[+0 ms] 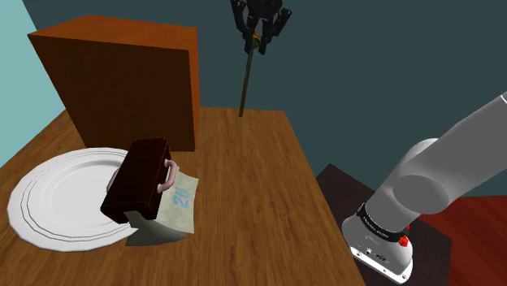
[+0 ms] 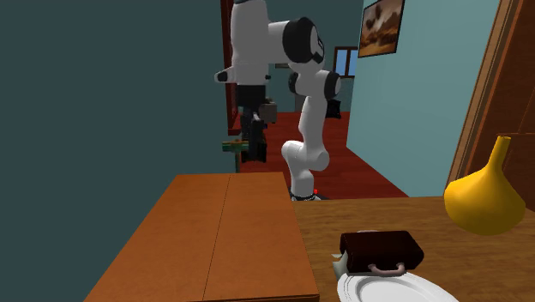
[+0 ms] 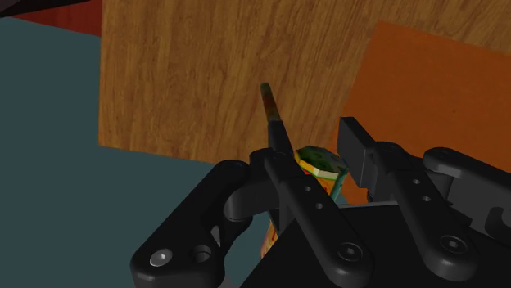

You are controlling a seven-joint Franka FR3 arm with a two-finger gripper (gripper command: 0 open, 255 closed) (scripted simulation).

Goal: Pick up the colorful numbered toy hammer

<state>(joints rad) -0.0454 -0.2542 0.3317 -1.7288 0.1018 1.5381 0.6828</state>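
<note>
High above the far edge of the wooden table [image 1: 252, 187], my gripper [image 1: 260, 31] is shut on the toy hammer [image 1: 246, 81]. Its thin dark handle hangs down toward the table edge without touching it. In the wrist view the hammer's green, orange and yellow head [image 3: 318, 164] is clasped between the two black fingers [image 3: 282, 168], and the handle [image 3: 272, 114] points away from the hand over the tabletop. From the second exterior view, the gripper [image 2: 252, 144] hangs beside the teal wall with the hammer's green head [image 2: 233, 147] sticking out sideways.
A large brown box [image 1: 122, 81] stands at the table's back on the shoulder view's left. In front of it lies a white plate [image 1: 57, 199] bearing a dark brown handbag [image 1: 138, 175] and a pale card [image 1: 180, 203]. A yellow vase [image 2: 484, 197] stands nearby.
</note>
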